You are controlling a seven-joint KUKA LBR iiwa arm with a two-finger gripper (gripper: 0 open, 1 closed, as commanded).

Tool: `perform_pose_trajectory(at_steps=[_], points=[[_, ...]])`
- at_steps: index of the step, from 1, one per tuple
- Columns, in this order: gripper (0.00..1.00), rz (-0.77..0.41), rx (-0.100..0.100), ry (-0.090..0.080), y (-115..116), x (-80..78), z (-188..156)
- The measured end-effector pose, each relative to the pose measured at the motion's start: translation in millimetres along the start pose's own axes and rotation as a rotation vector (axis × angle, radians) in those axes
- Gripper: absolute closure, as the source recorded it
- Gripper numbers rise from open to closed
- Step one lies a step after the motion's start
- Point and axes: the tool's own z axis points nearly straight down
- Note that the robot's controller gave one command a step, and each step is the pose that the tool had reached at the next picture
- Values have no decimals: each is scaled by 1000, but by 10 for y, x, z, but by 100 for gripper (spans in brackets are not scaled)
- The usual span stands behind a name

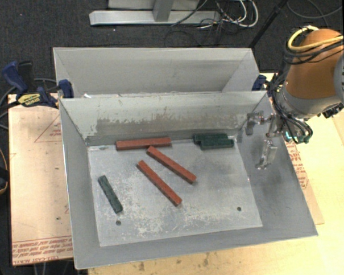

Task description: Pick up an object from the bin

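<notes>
Now my gripper (264, 156) hangs by the right wall (276, 186), open or closed I can't tell; descending here could scrape it, missing the green block (213, 141).

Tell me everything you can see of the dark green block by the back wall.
The block is a short, thick, dark green bar with a matte look, plastic or painted wood. It lies flat on the bin floor, its long side along the foot of the back wall, close against it or touching. A small gap separates it from the red bar to its left in the view. The gripper hangs to its right, apart from it.
</notes>
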Motion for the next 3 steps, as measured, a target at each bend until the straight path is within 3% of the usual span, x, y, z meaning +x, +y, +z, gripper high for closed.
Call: perform_pose_trajectory(at_steps=[1,2,3], points=[[0,195,-2,-12,846,-329,1059],[0,219,-2,-14,1042,-400,722],[0,164,-3,-6,1746,-200,704]])
